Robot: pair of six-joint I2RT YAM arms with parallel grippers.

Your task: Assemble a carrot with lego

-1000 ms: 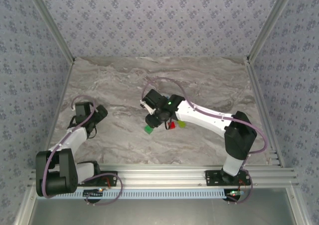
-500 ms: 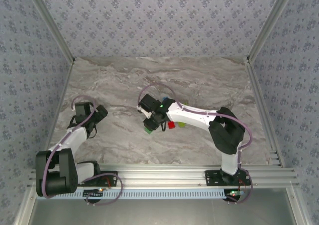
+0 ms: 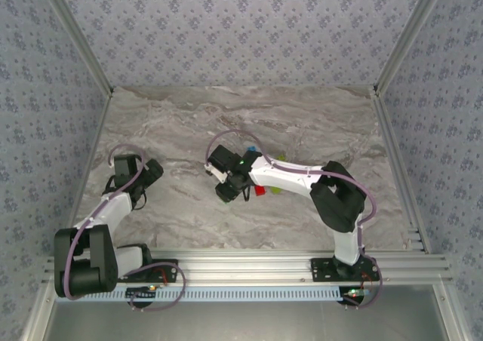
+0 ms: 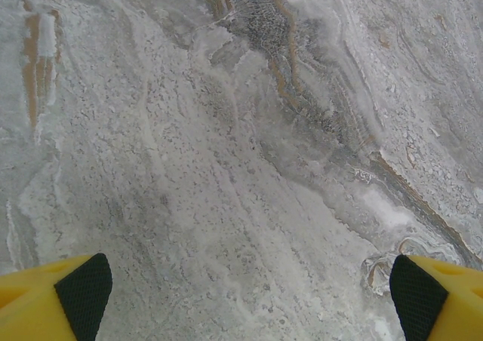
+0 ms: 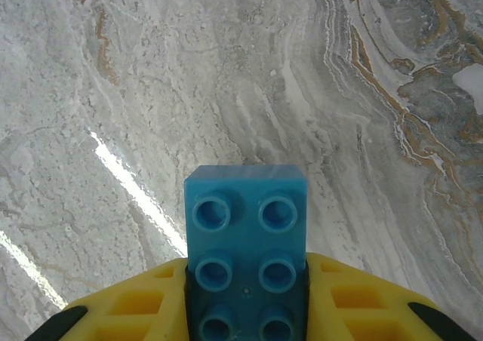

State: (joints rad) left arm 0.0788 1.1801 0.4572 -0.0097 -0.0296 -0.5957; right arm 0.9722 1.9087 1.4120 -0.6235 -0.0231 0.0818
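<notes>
the right end effector (image 5: 246,288) grips a light blue lego brick (image 5: 245,213)

The right gripper (image 3: 226,190) hangs just beside a red brick (image 3: 259,191) and a yellow-green brick (image 3: 276,189) on the marble table (image 3: 317,130).

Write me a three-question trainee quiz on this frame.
1. True or false: the left claw is shut on a brick.
2. The right claw grips a brick of which colour? A red, B light blue, C dark green.
3. Fill in: in the top view, a ___ brick lies beside the red brick.
Key: 1 false, it is open and empty; 2 B, the light blue brick; 3 the yellow-green brick.
</notes>
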